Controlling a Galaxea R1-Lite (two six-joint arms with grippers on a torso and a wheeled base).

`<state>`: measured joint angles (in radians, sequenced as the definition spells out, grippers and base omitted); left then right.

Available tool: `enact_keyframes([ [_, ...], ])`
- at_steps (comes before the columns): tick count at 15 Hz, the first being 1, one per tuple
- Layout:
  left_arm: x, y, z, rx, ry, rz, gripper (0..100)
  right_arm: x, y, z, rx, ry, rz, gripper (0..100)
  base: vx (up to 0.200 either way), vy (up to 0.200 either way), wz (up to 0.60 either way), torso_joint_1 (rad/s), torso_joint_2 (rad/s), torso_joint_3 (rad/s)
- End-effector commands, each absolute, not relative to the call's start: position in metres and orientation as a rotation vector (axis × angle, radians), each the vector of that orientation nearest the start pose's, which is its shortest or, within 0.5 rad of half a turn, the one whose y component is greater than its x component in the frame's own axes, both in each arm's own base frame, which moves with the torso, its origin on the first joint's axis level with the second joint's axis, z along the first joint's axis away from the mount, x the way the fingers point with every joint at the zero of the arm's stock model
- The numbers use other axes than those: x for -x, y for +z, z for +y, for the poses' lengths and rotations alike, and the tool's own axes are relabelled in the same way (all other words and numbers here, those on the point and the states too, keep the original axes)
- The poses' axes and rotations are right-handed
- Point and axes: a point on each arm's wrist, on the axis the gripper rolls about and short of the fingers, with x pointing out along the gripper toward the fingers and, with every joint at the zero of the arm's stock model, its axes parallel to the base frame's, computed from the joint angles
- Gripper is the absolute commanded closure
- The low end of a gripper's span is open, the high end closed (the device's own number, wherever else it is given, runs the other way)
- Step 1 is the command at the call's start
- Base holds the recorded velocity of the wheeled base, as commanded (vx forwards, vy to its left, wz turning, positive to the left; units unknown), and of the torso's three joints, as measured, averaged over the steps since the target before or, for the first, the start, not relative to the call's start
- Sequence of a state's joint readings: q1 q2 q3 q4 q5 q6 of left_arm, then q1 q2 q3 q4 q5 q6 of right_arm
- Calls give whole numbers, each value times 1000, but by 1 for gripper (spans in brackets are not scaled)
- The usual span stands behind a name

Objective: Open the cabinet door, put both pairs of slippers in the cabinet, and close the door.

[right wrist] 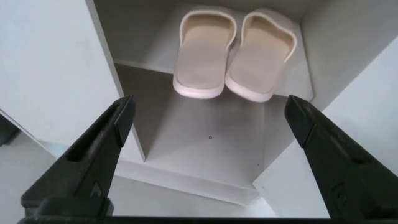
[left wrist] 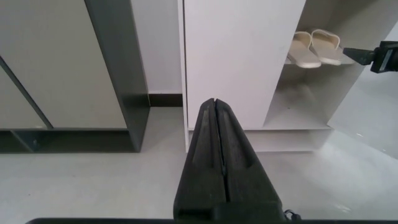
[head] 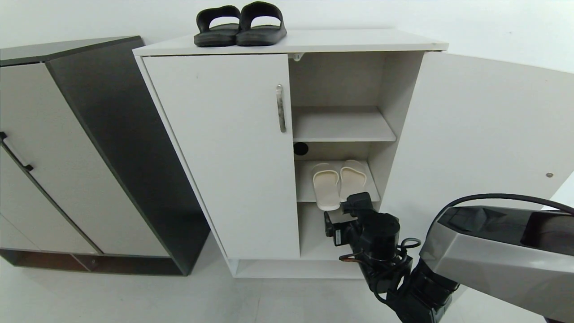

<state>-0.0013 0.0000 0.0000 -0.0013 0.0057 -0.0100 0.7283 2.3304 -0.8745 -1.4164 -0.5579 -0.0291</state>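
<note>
A white cabinet (head: 215, 148) stands with its right door (head: 484, 134) swung wide open and its left door shut. A cream pair of slippers (head: 338, 183) lies on the lower shelf, heels overhanging the front edge; the same slippers (right wrist: 233, 50) show in the right wrist view. A black pair of slippers (head: 240, 24) sits on the cabinet top. My right gripper (right wrist: 208, 124) is open and empty, just in front of and below the cream pair; in the head view the right gripper (head: 356, 202) hangs at the shelf edge. My left gripper (left wrist: 215, 134) is shut and empty, low, facing the cabinet's shut door.
A grey and dark cabinet (head: 67, 148) stands to the left of the white one. An upper shelf (head: 341, 125) and the bottom compartment (head: 314, 233) are bare. Open floor (head: 134, 296) lies in front.
</note>
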Motion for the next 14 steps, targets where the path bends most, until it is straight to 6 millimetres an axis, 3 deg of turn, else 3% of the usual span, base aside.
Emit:
enact_keyframes([
  [1, 23, 76, 0, 11, 5, 0, 100, -307, 46, 258, 58, 172, 34, 0, 0, 0, 0, 2, 7, 163],
  [9, 23, 76, 0, 11, 6, 0, 100, -309, 44, 257, 62, 165, 38, 0, 0, 0, 0, 2, 1, 196],
  [14, 23, 76, 0, 9, 6, -2, 100, -295, 59, 252, 84, 179, 68, 0, 0, 0, 0, 2, 5, 43],
])
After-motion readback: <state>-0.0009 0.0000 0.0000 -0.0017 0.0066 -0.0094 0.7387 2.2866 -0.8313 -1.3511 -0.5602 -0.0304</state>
